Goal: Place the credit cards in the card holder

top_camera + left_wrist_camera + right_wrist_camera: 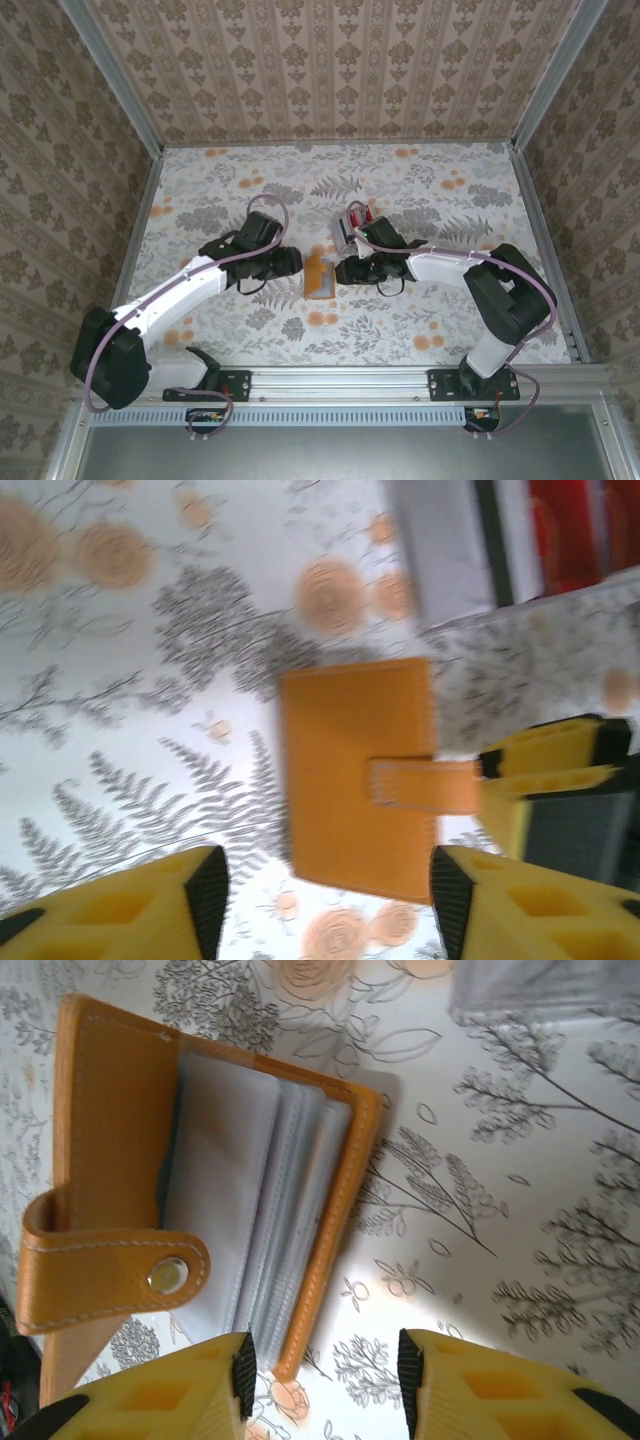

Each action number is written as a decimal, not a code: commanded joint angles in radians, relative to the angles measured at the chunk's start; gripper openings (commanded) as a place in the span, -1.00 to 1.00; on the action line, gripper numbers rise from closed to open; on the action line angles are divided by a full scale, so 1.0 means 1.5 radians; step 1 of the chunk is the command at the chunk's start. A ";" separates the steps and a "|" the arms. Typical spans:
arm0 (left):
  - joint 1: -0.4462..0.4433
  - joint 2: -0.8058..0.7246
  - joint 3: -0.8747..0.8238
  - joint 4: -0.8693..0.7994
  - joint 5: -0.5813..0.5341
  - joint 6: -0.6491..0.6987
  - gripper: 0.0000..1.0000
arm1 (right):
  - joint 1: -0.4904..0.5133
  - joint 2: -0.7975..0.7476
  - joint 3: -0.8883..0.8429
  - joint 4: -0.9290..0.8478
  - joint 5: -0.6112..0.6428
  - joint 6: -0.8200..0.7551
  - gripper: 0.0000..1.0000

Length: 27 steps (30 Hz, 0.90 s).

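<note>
Your left claw (328, 885) and right claw (322, 1360) are both spread, empty. Nudge the card holder (120, 1110) by its strap (110, 1265) and it could flop shut or skid away.

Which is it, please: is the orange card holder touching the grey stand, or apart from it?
Apart. The right wrist view shows bare patterned table between the card holder and the grey stand.
</note>
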<state>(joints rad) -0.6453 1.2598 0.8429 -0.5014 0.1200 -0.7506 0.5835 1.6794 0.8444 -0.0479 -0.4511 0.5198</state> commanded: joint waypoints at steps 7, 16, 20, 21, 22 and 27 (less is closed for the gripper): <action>-0.018 0.145 0.026 0.095 0.037 0.008 -0.11 | -0.016 0.036 -0.012 0.141 -0.087 0.066 0.01; -0.065 0.294 0.091 0.095 0.028 0.028 -0.14 | -0.033 0.037 -0.022 0.156 -0.090 0.094 0.11; -0.071 0.318 0.086 0.096 0.026 0.023 -0.19 | -0.035 0.044 -0.015 0.141 -0.077 0.086 0.12; -0.071 0.316 0.077 0.101 0.024 0.019 -0.20 | -0.037 0.046 -0.017 0.142 -0.072 0.084 0.12; -0.070 0.314 0.068 0.106 0.022 0.015 -0.20 | -0.039 0.047 -0.018 0.146 -0.072 0.084 0.12; -0.069 0.316 0.054 0.110 0.019 0.012 -0.22 | -0.049 0.038 -0.028 0.169 -0.076 0.096 0.13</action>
<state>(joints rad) -0.7410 1.6932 0.9680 -0.3313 0.1574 -0.7330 0.5213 1.7367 0.8139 0.1627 -0.5556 0.6449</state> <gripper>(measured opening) 0.391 0.563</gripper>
